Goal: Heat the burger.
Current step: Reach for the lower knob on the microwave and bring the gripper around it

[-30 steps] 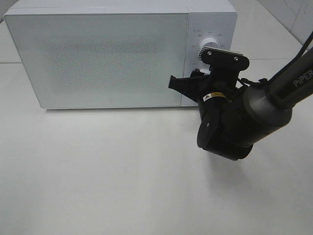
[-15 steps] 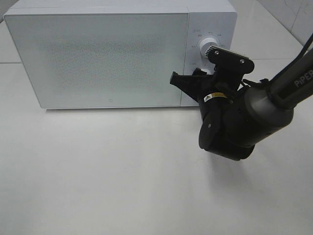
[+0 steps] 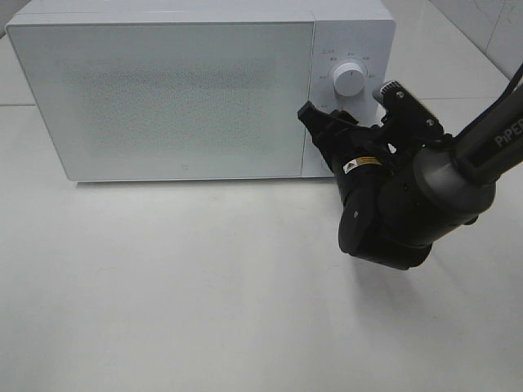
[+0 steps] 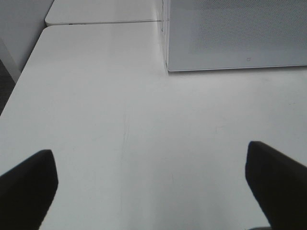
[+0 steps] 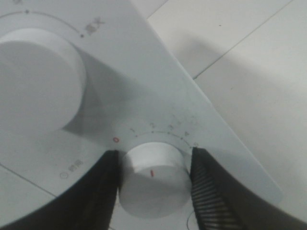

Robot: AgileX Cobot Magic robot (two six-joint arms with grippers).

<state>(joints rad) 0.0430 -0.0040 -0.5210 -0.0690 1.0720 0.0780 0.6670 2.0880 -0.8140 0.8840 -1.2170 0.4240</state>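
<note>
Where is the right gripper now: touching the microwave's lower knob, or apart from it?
Touching. The right wrist view shows the right gripper closed around the lower knob: one finger presses each side, no gap visible.

High camera overlooks microwave (image 3: 172,98); right wrist close on numbered knob (image 5: 153,177).

Right pincer (image 5: 153,187) clamps the lower dial (image 5: 152,165), wrist tilted — left pincer (image 4: 153,191) hangs spread wide.

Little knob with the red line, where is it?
Right wrist view: the timer knob sits pinched in the right gripper, below the bigger knob on the microwave's right-hand control panel.
</note>
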